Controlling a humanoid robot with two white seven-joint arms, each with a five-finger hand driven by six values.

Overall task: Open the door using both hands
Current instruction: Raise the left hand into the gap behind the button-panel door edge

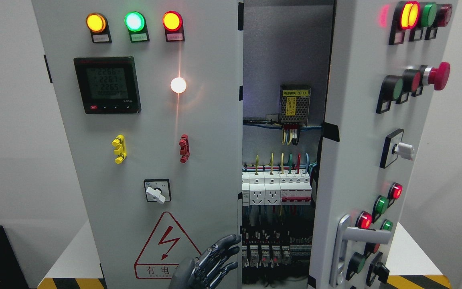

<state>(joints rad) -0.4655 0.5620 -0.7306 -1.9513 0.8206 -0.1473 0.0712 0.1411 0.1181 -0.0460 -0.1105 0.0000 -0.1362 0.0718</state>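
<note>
**A:** So where's the door at in this shot? Looks half done to me.

**B:** Pretty much. The right door (pixel 359 160) is swung out toward the camera, edge-on, so you can see straight into the cabinet: breakers (pixel 277 188), the little power supply (pixel 294 104), wiring. Its lever handle (pixel 359 235) sits low on the door with nothing touching it. The left door (pixel 146 140) looks flat and closed, I'd say, with the meter (pixel 107 85) and the warning triangle (pixel 168 245) on it.

**A:** And the hand?

**B:** Only one shows. The left hand (pixel 211 263) comes up from the bottom edge, left of the middle, fingers (pixel 225 243) spread and relaxed, grasping nothing. They point right at the free edge of the left door, by the gap. My guess is it's placed there because that edge is the only thing to hook onto; I can't spot a handle on that door.

**A:** Right hand?

**B:** Not visible at all.

**A:** Risk?

**B:** Fingers slipping past the edge into the live gear inside, I reckon.
</note>
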